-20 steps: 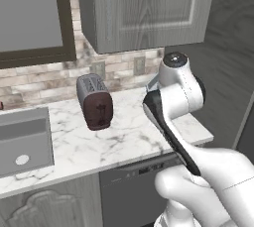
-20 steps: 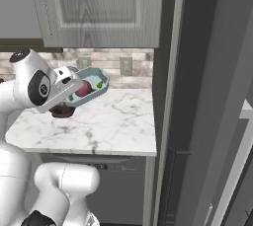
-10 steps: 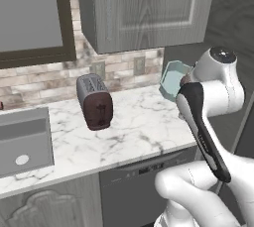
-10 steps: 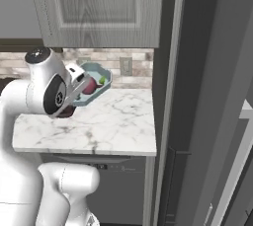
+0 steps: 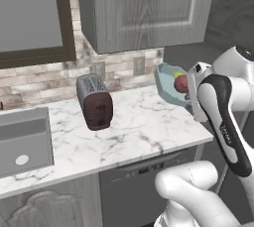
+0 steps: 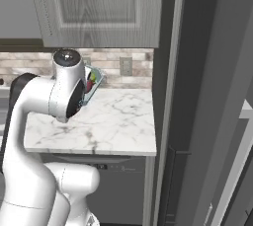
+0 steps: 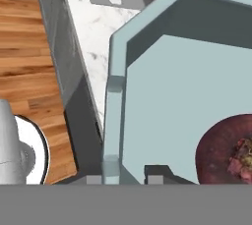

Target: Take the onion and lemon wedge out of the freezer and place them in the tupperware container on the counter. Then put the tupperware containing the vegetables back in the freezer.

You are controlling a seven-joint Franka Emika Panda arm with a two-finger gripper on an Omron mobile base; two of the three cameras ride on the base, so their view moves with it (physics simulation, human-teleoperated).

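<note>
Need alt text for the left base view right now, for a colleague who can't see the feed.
The white arm holds the tupperware container tilted in the air past the right end of the counter, with the onion and the lemon wedge inside it. A dark red toaster stands on the counter, a sink sits at the left, and grey wall cabinets hang above.

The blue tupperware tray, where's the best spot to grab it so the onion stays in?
Probably the rim wall, pinched from the outer edge, as the gripper does now. The tupperware tray is shallow with thin upright walls that suit two fingers. The onion and lemon wedge ride inside, so holding it level looks safer than this tilt.
</note>
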